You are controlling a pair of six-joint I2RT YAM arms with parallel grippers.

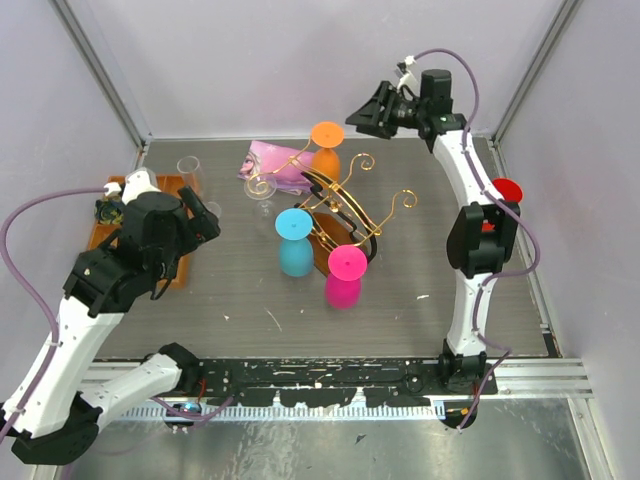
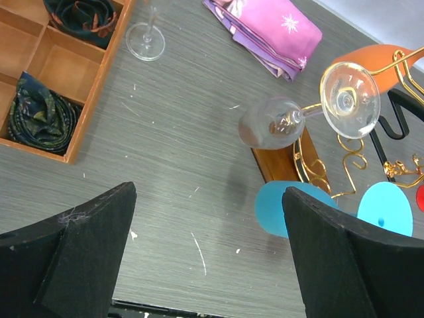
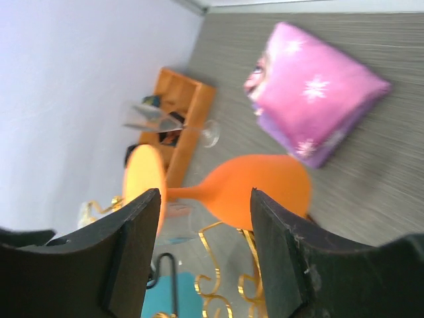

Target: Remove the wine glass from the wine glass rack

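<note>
The wine glass rack (image 1: pixel 352 203) stands mid-table, gold wire on a brown base. Several wine glasses hang upside down from it: an orange one (image 1: pixel 326 150) at the far end, a blue one (image 1: pixel 295 256), a pink one (image 1: pixel 342 290) and a clear one (image 2: pixel 275 122). My right gripper (image 1: pixel 368 116) hovers just right of the orange glass's foot. In the right wrist view its fingers stand apart with the orange glass (image 3: pixel 265 189) showing between and beyond them, stem crosswise. My left gripper (image 2: pixel 209 195) hangs wide open over bare table, left of the rack (image 2: pixel 350 159).
An orange compartment tray (image 1: pixel 105 228) holding dark rolled cloths sits at the left, partly under my left arm. A clear glass (image 1: pixel 190 170) stands upright beside it. A folded pink cloth (image 1: pixel 272 160) lies behind the rack. A red disc (image 1: pixel 507 190) shows behind my right arm.
</note>
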